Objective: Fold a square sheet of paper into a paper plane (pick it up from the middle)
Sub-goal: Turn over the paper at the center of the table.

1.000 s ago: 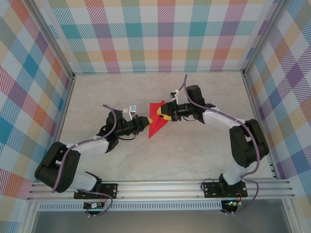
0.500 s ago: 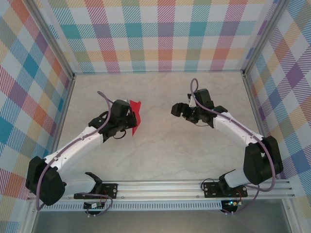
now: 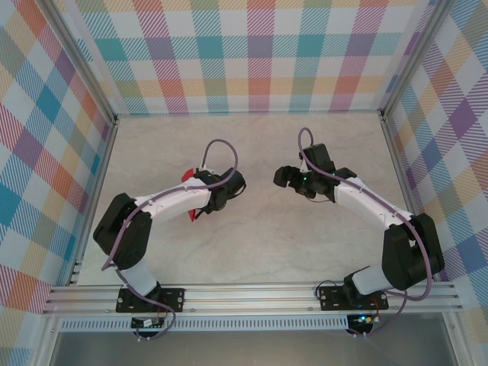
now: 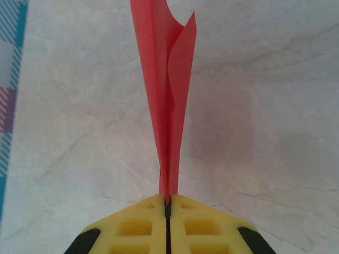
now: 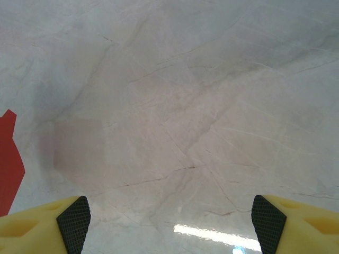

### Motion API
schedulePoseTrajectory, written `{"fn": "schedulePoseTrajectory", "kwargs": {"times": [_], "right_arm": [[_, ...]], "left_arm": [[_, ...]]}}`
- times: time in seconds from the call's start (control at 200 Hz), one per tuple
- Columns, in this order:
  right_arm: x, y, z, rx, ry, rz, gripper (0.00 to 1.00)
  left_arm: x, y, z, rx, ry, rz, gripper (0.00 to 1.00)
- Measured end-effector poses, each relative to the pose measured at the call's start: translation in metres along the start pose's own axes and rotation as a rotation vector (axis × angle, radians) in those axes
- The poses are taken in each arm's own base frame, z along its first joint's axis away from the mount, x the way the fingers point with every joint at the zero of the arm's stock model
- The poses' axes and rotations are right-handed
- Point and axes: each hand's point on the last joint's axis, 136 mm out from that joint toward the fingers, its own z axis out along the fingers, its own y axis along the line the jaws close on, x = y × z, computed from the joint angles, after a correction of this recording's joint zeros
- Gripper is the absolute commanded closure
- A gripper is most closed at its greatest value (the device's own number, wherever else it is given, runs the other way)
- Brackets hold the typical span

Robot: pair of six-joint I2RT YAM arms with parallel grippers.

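Left of centre, left gripper [image 4: 167,203] pinches the paper plane [image 4: 167,79]; right gripper [image 5: 169,217] has released it, jaws wide.

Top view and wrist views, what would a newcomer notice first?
The folded red paper stands out, sticking out from the shut left gripper above the pale marbled table. The right gripper hangs open and empty opposite it. Bright checked walls ring the table.
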Motion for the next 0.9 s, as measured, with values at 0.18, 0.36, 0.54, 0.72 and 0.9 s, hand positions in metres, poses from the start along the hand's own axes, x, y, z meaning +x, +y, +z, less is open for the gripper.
{"fn": "schedulePoseTrajectory", "kwargs": {"times": [0.18, 0.36, 0.54, 0.72, 0.9], "right_arm": [[0.001, -0.005, 0.0, 0.024, -0.003, 0.011, 0.17], [0.001, -0.009, 0.0, 0.044, -0.008, 0.023, 0.17], [0.001, -0.011, 0.0, 0.05, -0.01, 0.029, 0.17], [0.004, -0.012, 0.001, 0.047, -0.001, 0.028, 0.2], [0.012, -0.005, 0.003, 0.03, 0.02, 0.0, 0.25]], "left_arm": [[0.004, -0.022, 0.013, -0.054, 0.014, 0.075, 0.88], [0.016, -0.051, 0.021, 0.023, 0.071, 0.078, 0.79], [0.019, -0.076, 0.018, 0.148, 0.109, 0.039, 0.62], [0.017, -0.093, 0.005, 0.301, 0.138, -0.025, 0.43], [0.0, -0.076, -0.03, 0.527, 0.115, -0.176, 0.31]]}}
